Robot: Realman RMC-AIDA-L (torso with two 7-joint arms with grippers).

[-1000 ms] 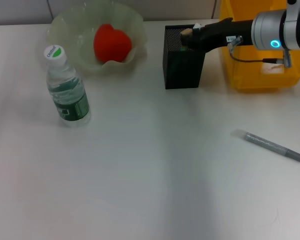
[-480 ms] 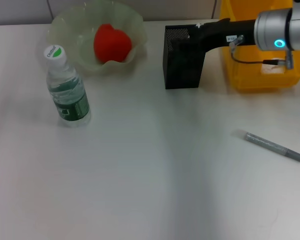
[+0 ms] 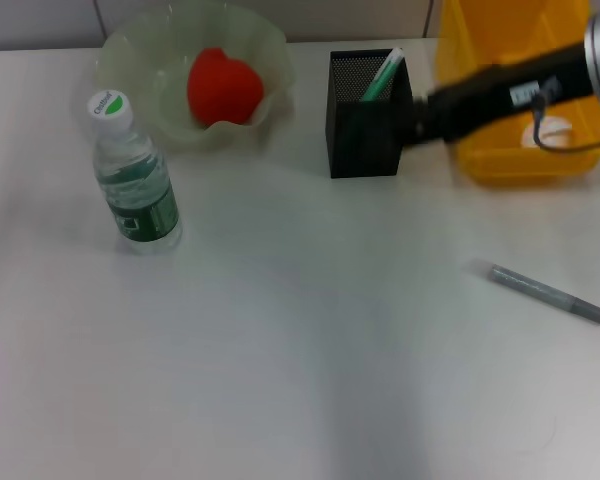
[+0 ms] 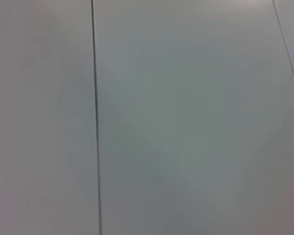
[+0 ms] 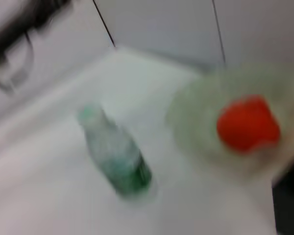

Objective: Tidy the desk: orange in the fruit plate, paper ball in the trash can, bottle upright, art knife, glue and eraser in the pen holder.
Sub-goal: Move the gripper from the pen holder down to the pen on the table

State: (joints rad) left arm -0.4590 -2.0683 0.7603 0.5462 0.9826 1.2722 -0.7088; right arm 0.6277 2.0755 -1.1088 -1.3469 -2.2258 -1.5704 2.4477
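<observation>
Beside the tall black mesh pen holder (image 3: 365, 115), my right gripper (image 3: 425, 115) hangs, grip unreadable; I'd approach the grey art knife (image 3: 550, 292), lying flat on the white desk (image 3: 280, 350), along its length.

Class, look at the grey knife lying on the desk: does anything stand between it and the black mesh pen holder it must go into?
Nothing visible does. The art knife lies alone on the desk, and bare tabletop runs from it up to the pen holder. The right gripper hovers beside the holder, not on that path.
</observation>
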